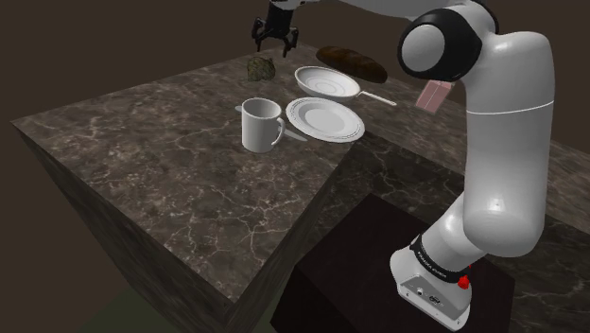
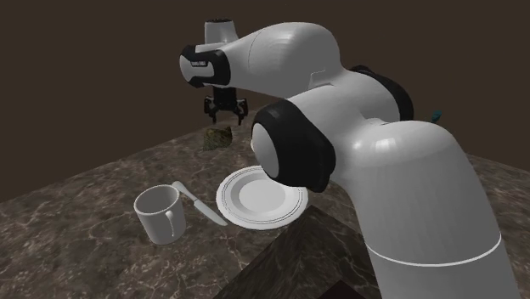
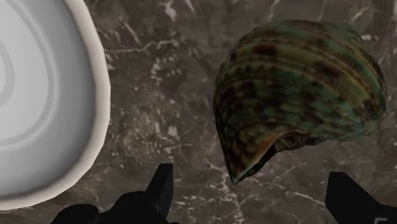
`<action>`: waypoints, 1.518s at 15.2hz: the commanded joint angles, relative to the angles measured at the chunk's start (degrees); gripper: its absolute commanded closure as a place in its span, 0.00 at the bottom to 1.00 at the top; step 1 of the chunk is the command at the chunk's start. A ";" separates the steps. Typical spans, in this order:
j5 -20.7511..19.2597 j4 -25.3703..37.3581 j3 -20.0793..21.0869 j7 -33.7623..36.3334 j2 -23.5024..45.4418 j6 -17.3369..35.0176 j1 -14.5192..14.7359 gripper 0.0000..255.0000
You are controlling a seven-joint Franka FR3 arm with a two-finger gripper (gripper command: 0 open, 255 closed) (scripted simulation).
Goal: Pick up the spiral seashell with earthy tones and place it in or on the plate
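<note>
Brown-green banded spiral seashell (image 3: 299,89) rests on the dark marbled surface (image 1: 142,161), at ten o'clock from the white round plate (image 1: 324,118) in the shoulder view. Above it the black pincer (image 3: 251,184) hangs wide open; closing off-centre on that domed, slanted shell could squirt it aside.

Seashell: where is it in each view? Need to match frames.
Shoulder view: seashell at upper middle, on the table's far part, under the gripper.
Second exterior view: seashell left of centre, below the gripper.
Wrist view: seashell just ahead of the open fingers.
Shared landmark: the gripper.
</note>
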 commanded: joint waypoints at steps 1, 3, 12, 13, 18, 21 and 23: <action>0.02 -0.30 0.00 0.15 0.73 1.06 0.00 0.00; 0.08 -0.71 0.03 0.12 1.21 1.94 -0.05 0.00; 0.08 -0.68 0.03 0.12 1.22 1.91 -0.05 1.00; 0.08 -0.68 0.03 0.12 1.22 1.91 -0.05 1.00; 0.08 -0.63 0.03 0.12 1.25 1.90 -0.06 1.00; 0.08 0.15 0.02 0.11 1.26 1.13 -0.10 1.00; 0.10 1.97 0.02 0.08 1.42 -0.52 -0.21 1.00</action>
